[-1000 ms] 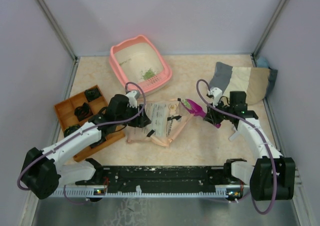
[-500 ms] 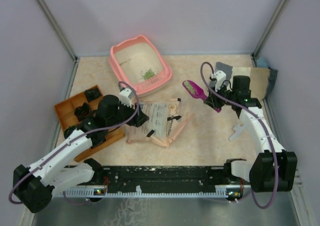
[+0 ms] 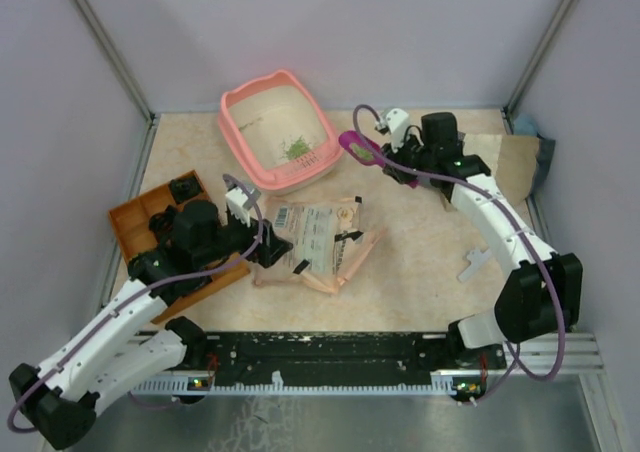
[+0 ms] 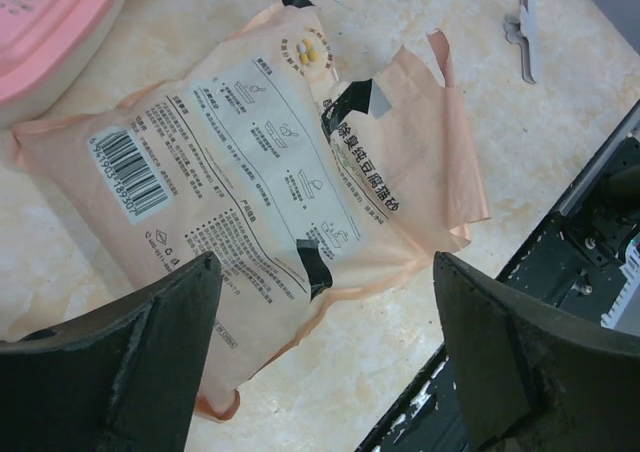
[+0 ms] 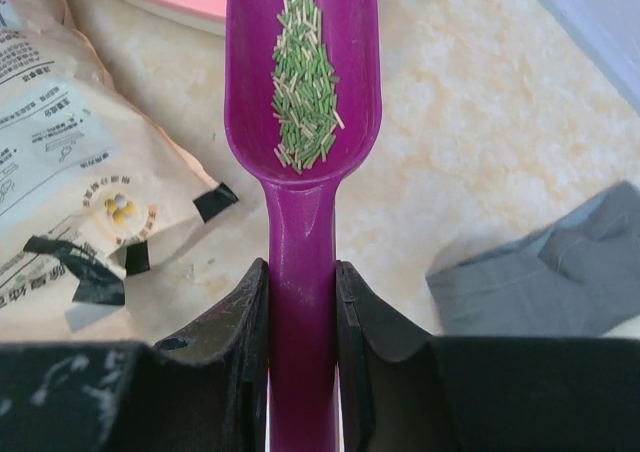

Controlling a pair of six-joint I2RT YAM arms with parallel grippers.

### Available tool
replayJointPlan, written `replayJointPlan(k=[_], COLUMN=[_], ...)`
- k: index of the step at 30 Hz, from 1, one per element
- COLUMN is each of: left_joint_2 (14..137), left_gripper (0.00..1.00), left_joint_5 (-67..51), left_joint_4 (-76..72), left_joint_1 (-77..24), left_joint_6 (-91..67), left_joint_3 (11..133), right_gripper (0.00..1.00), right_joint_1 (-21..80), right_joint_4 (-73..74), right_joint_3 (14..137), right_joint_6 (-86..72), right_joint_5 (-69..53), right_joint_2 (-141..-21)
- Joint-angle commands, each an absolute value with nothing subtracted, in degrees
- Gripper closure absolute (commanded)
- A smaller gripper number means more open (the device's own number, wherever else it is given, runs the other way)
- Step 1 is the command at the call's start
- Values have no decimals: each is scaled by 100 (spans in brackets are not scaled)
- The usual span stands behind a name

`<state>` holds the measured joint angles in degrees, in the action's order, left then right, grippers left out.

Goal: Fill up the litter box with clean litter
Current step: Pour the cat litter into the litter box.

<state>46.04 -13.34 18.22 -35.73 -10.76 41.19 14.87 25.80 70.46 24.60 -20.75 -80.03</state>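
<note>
Transfer step is proceeding: the right claw [image 5: 300, 282] is clamping the handle of the magenta scoop [image 5: 303, 212], which is carrying clean litter [image 5: 303, 87] just beside the litter box [image 3: 236, 137]. The left claw [image 4: 320, 312], jaws apart, is hovering over the paper bag [image 4: 270, 162] near the box. Judged next move: advancing over the box and tipping.

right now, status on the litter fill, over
Left gripper open over paper bag. Right gripper shut on scoop, clean litter aboard, tip at litter box rim. Nothing in between.
</note>
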Motion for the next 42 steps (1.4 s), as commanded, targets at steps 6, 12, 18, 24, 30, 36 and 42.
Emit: replayJointPlan(k=[6,12,18,24,30,36,42], left_joint_2=[3697,3002,2264,1930,1812,1758,1753], left_gripper=[0,0,0,0,0,0,0], left_joint_5=[-1515,-951,-121,384,647,720,719], left_joint_4=[1698,1688,1633,1683,1723,1749,1749], left_joint_1=[-3550,-3541,-3540,-3533,-3533,-3534,-3533], left_joint_6=[-775,-781,-798,-792,-800,-824,-827], left_joint_3=[3711,3702,3586,3602,3607,3612,3612], right_gripper=[100,100,100,100,100,100,100], right_joint_1=[2673,3154,3473,3852,4132,4202,4203], right_joint_4=[2251,2518,2706,2546,1800,1489,1435], right_joint_3=[8408,9488,10542,10856,10523,10392,10248], right_joint_6=[3823,4754,5750,6888,8039,8571,8489], right_joint_5=[-137,808,1643,2420,3012,3287,3244], right_joint_2=[-9081,-10237,-11146,-11606,-11639,-11611,-11455])
